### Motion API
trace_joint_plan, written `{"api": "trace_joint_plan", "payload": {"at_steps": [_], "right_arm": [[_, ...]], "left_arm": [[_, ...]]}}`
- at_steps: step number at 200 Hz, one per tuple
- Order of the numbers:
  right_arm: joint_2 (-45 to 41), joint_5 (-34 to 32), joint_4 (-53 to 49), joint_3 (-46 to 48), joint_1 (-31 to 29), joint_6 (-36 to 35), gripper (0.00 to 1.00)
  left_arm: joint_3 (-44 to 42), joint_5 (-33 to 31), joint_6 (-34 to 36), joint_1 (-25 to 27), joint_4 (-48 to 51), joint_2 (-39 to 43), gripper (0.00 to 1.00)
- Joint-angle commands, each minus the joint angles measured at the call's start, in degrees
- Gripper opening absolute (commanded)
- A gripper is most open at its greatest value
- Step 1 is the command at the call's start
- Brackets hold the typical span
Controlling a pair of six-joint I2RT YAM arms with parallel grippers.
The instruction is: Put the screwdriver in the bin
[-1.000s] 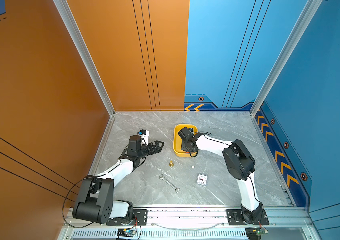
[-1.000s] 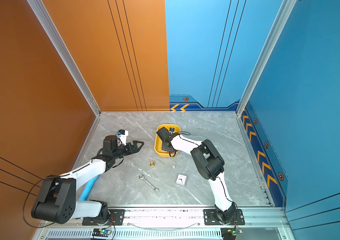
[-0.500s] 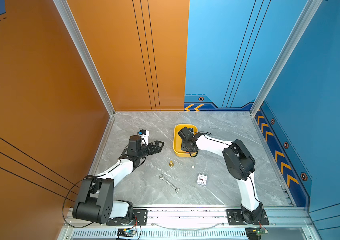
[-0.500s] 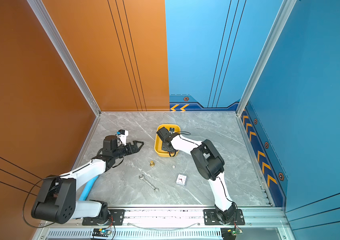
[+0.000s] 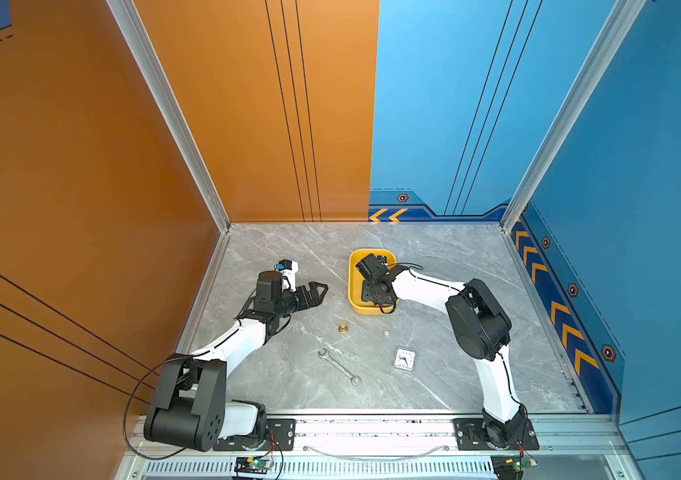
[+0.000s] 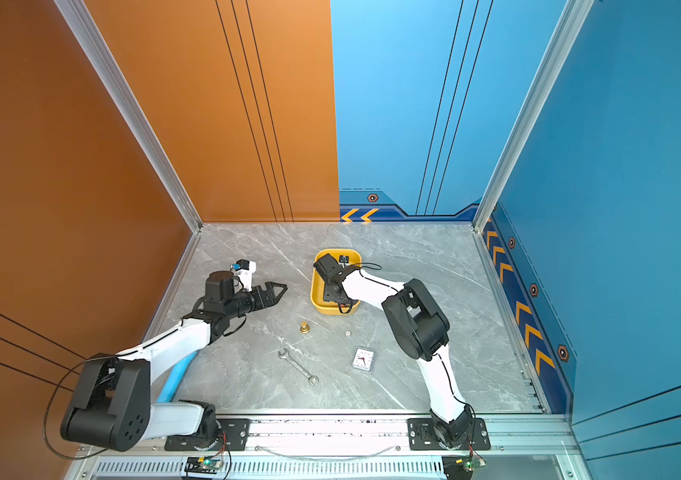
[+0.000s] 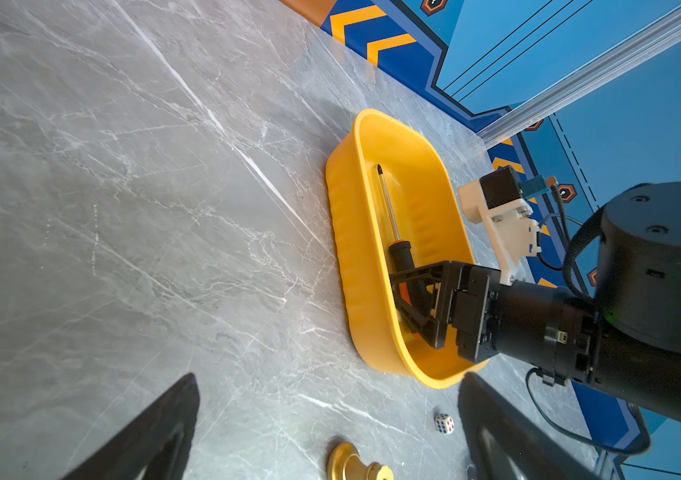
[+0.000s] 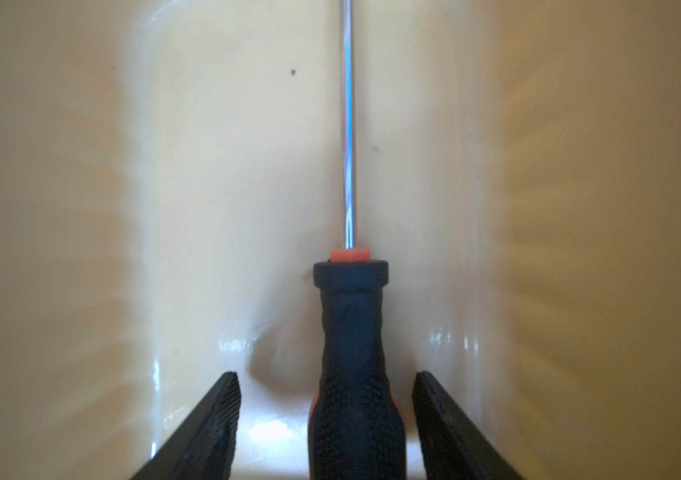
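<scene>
From my station I see the screwdriver lying flat on the floor of the bin. Its black handle sits between the two jaws of the right gripper, and its shaft runs toward the bin's 12 o'clock end. The jaws stand moderately apart. In the right wrist view there is a clear gap on each side of the handle, so the right gripper holds nothing. The left gripper hovers over the surface at 9 o'clock from the bin, with its jaws wide and empty.

I count one screwdriver, one bin and two grippers. On the surface, at about 6 o'clock from the bin, I count one brass piece, one die, one wrench and one small clock.
</scene>
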State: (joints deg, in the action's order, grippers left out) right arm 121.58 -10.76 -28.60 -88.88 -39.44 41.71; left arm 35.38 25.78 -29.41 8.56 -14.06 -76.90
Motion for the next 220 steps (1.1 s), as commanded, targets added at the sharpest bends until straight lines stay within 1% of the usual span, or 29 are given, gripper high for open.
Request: {"api": "trace_joint_plan", "payload": {"at_steps": [1, 40, 67, 81, 111, 132, 152, 185, 197, 220], "right_arm": [[-5.2, -0.7, -2.3, -1.0, 0.2, -1.3, 0.70], [-8.9, 0.3, -3.9, -1.1, 0.6, -3.0, 0.75], [-12.4, 2.4, -5.7, -1.0, 1.6, -5.7, 0.76], [-14.7, 5.6, -5.8, -0.3, 2.7, -9.2, 0.77], [-21.1, 11.6, -5.7, 3.2, 6.5, -20.2, 0.78], [-27.0, 13.1, -4.0, 8.5, 10.4, -28.0, 0.78], [-33.3, 13.0, 0.4, 15.6, 14.9, -32.4, 0.79], [-42.1, 12.8, 11.4, 28.0, 23.5, -35.4, 0.80], [-43.9, 12.6, 14.9, 31.8, 26.0, -36.4, 0.80], [-45.7, 10.9, 20.7, 38.4, 28.2, -40.6, 0.81]], "left_arm": [[0.0, -0.6, 1.7, -0.6, 1.0, 1.1, 0.98], [0.5, -0.6, 1.7, -0.6, 1.1, 1.1, 0.98], [1.0, -0.4, 1.7, -0.6, 1.3, 0.9, 0.98], [1.3, -0.5, 1.8, -0.6, 1.7, 0.9, 0.98], [2.4, -0.9, 3.1, -0.6, 3.3, 1.1, 0.98], [3.3, -1.7, 4.2, -0.8, 4.7, 1.2, 0.98], [3.9, -2.9, 5.4, -0.9, 5.9, 1.9, 0.98], [4.1, -6.5, 7.9, -0.9, 6.7, 4.0, 0.98], [3.8, -9.1, 9.2, -0.9, 6.6, 5.3, 0.98], [2.9, -14.3, 11.7, -1.1, 5.5, 8.6, 0.98]]}}
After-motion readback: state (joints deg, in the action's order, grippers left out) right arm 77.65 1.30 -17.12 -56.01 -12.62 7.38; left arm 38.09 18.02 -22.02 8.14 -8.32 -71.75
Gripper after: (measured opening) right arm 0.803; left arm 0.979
